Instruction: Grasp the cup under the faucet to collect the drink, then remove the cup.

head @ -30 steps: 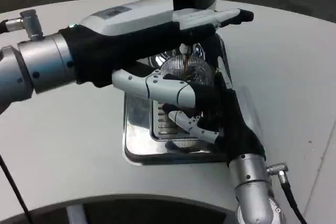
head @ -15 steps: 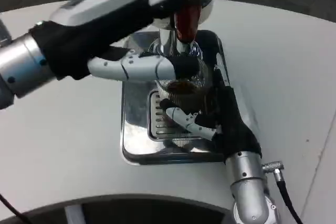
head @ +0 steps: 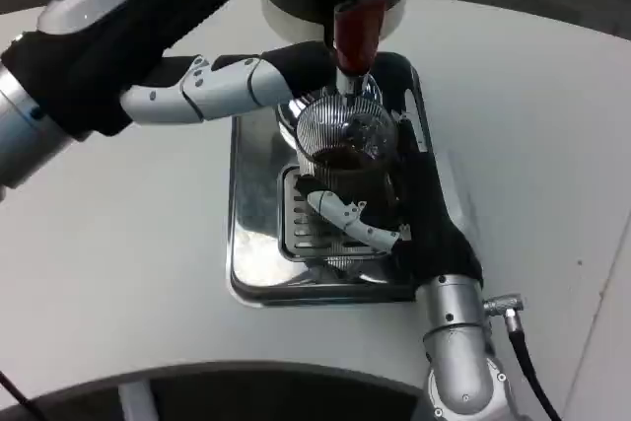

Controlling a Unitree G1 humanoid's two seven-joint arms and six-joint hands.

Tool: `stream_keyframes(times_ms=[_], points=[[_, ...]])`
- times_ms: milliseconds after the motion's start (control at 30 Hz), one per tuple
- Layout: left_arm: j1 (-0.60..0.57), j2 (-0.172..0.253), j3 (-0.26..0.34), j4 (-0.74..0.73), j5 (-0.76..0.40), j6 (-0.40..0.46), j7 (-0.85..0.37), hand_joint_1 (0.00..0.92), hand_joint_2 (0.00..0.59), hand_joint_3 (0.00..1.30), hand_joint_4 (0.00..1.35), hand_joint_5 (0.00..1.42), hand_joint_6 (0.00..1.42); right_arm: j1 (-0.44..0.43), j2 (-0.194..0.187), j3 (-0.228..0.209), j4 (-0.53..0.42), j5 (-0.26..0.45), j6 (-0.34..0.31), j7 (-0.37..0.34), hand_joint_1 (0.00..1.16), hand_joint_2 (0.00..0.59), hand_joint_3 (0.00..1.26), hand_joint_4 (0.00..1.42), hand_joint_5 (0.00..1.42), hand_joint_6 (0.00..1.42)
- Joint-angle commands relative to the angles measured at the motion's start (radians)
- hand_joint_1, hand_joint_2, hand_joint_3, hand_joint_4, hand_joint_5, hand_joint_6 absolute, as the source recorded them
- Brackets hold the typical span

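White round table (head: 118, 273); dark floor beyond its far edge. Left hand (head: 212, 86) raised beside the faucet (head: 357, 36), fingers spread, holding nothing. Ribbed glass cup (head: 345, 150) with dark drink on steel drip tray (head: 254, 244) under faucet. Right hand (head: 399, 214) closing around cup

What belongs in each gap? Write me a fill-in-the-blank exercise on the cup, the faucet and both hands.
1. The ribbed glass cup stands on the metal drip tray, directly under the ____ faucet handle.
2. The liquid in the cup is ____ in colour.
3. The ____ hand wraps its fingers around the cup.
4. The left hand draws back from the faucet toward the picture's ____ side.

Missing words: red; dark brown; right; left
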Motion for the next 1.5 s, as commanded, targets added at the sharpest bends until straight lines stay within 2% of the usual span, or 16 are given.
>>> stream_keyframes(times_ms=[33, 133, 233, 333, 433, 533, 867, 1067, 1233, 1500], points=[[0.017, 0.010, 0.006, 0.000, -0.008, -0.014, 0.008, 0.000, 0.193, 0.00, 0.00, 0.06, 0.02, -0.001, 0.016, -0.011, 0.064, 0.023, -0.011, -0.015, 0.91, 0.192, 0.20, 0.39, 0.35, 0.45], [0.019, 0.011, 0.006, 0.000, -0.008, -0.011, 0.008, 0.000, 0.191, 0.00, 0.00, 0.06, 0.03, 0.000, 0.014, -0.006, 0.071, 0.001, -0.036, -0.058, 1.00, 0.203, 0.38, 0.58, 0.54, 0.63], [0.018, 0.013, 0.003, 0.000, -0.007, -0.006, 0.005, 0.000, 0.190, 0.00, 0.00, 0.06, 0.03, 0.010, 0.019, -0.002, 0.065, -0.016, -0.048, -0.102, 1.02, 0.190, 0.48, 0.67, 0.66, 0.74], [0.020, 0.012, 0.000, -0.003, -0.011, -0.002, 0.001, 0.000, 0.190, 0.00, 0.00, 0.06, 0.03, 0.017, 0.020, 0.004, 0.060, -0.030, -0.054, -0.134, 1.08, 0.174, 0.56, 0.72, 0.75, 0.84], [0.023, 0.011, -0.001, -0.007, -0.014, 0.000, 0.000, 0.000, 0.188, 0.00, 0.00, 0.05, 0.03, 0.032, 0.022, 0.005, 0.045, -0.045, -0.054, -0.173, 1.11, 0.130, 0.65, 0.81, 0.83, 0.93], [0.027, 0.011, 0.000, -0.010, -0.016, 0.002, 0.000, 0.000, 0.187, 0.00, 0.00, 0.05, 0.03, 0.042, 0.021, 0.008, 0.030, -0.057, -0.055, -0.188, 1.13, 0.121, 0.70, 0.87, 0.88, 1.01], [0.062, 0.020, 0.023, -0.046, -0.032, 0.020, 0.004, 0.000, 0.187, 0.00, 0.00, 0.03, 0.01, 0.074, 0.035, 0.022, -0.024, -0.077, -0.053, -0.206, 1.14, 0.109, 0.73, 0.90, 0.93, 1.11], [0.115, 0.023, 0.052, -0.088, -0.038, 0.055, 0.012, 0.000, 0.188, 0.00, 0.00, 0.03, 0.00, 0.121, 0.043, 0.042, -0.121, -0.104, -0.040, -0.203, 1.15, 0.114, 0.74, 0.91, 0.93, 1.12], [0.188, 0.020, 0.079, -0.128, -0.034, 0.078, 0.024, 0.000, 0.189, 0.00, 0.00, 0.00, 0.00, 0.190, 0.057, 0.044, -0.210, -0.099, 0.001, -0.186, 1.14, 0.114, 0.75, 0.91, 0.93, 1.13], [0.375, 0.018, 0.147, -0.217, -0.003, 0.113, 0.064, 0.000, 0.186, 0.00, 0.00, 0.00, 0.00, 0.300, 0.031, 0.083, -0.357, -0.116, 0.024, -0.138, 1.15, 0.115, 0.75, 0.91, 0.93, 1.13]])
